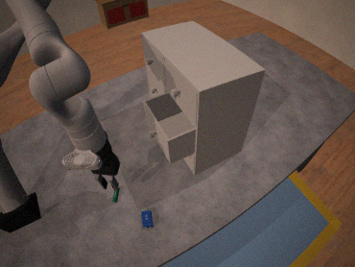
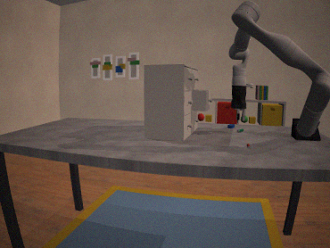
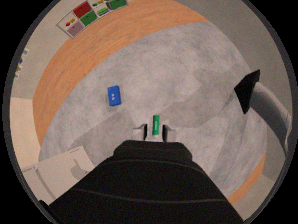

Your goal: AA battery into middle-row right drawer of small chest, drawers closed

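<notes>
The AA battery [image 1: 115, 194] is a small green cylinder lying on the grey mat, in front of the chest and to its left. It also shows in the wrist view [image 3: 156, 123] and in the exterior view [image 2: 240, 130]. My gripper [image 1: 108, 183] points down and hangs above the battery, clear of it. The fingers are partly open and empty, and the battery shows just past their tips. The white chest [image 1: 203, 91] stands upright on the mat. One drawer [image 1: 165, 109] on its front is pulled out, which also shows in the exterior view [image 2: 202, 99].
A small blue block [image 1: 147, 218] lies on the mat just right of the battery. A tiny red ball [image 2: 248, 144] lies on the table nearer its front edge. The arm's base [image 2: 307, 129] stands at the table's right end in the exterior view. Shelves with coloured boxes stand behind the table.
</notes>
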